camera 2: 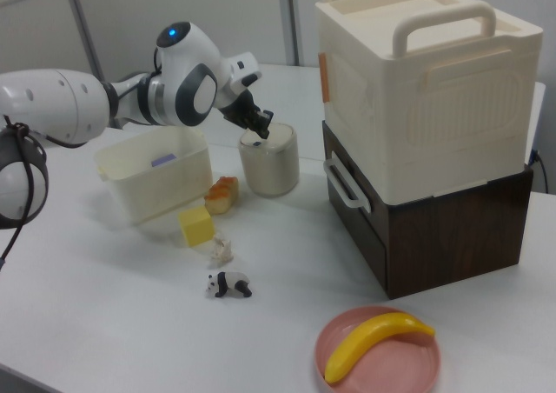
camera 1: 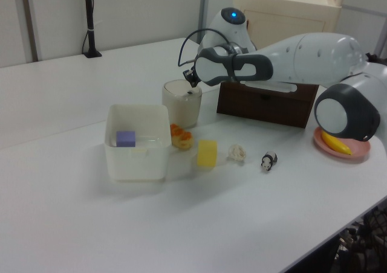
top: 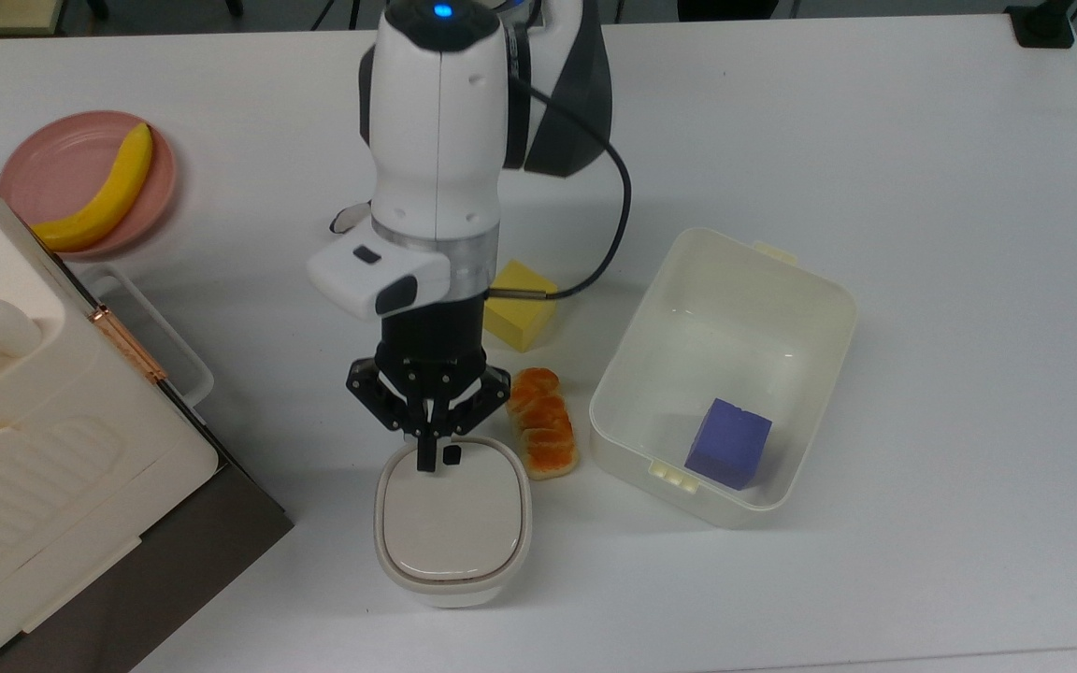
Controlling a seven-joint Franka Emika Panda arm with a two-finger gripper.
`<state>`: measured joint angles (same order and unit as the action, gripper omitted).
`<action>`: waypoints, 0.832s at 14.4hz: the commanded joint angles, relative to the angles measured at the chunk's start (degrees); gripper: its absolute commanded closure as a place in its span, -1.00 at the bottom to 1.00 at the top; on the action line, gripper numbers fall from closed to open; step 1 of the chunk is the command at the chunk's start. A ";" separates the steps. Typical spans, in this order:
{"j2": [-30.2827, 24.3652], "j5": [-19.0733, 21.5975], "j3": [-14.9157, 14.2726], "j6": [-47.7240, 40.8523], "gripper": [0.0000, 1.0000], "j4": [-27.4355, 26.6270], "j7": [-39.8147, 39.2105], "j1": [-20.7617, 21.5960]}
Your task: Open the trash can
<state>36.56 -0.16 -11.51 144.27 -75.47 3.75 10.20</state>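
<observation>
The trash can (top: 452,523) (camera 1: 180,107) (camera 2: 269,163) is a small cream bin with a beige lid, shut, and a small black button (top: 452,455) at the lid's far edge in the top view. My gripper (top: 426,461) (camera 1: 192,86) (camera 2: 263,129) is shut with nothing held. It points down over the lid's far edge, its tips just to the top view's left of the button. Whether the tips touch the lid I cannot tell.
An orange bread piece (top: 543,422) lies right beside the can, with a yellow block (top: 520,305) behind it. A cream tub (top: 819,308) holds a purple cube (top: 728,443). The big cream appliance on a brown base (top: 52,449) stands at the top view's left, near a pink plate (top: 43,178) with a banana (top: 99,194). A toy panda (camera 2: 229,284) and a crumpled white scrap (camera 2: 221,251) lie farther off.
</observation>
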 commanded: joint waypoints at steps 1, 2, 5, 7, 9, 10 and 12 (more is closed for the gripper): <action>3.77 -0.19 -1.85 0.83 1.00 1.38 0.91 2.45; 4.04 -0.28 -1.85 0.75 1.00 1.12 0.91 2.63; 2.47 0.15 -1.77 0.48 1.00 0.50 1.09 2.54; -2.08 1.11 -1.68 0.22 1.00 0.33 1.17 1.41; -7.53 3.04 -1.42 -2.75 0.90 -2.55 1.09 0.35; -9.47 3.40 -1.33 -4.68 0.74 -3.79 1.00 0.17; -14.57 3.58 -1.24 -12.22 0.22 -7.13 0.74 -0.18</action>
<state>31.22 2.20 -12.68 140.00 -74.43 4.41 9.68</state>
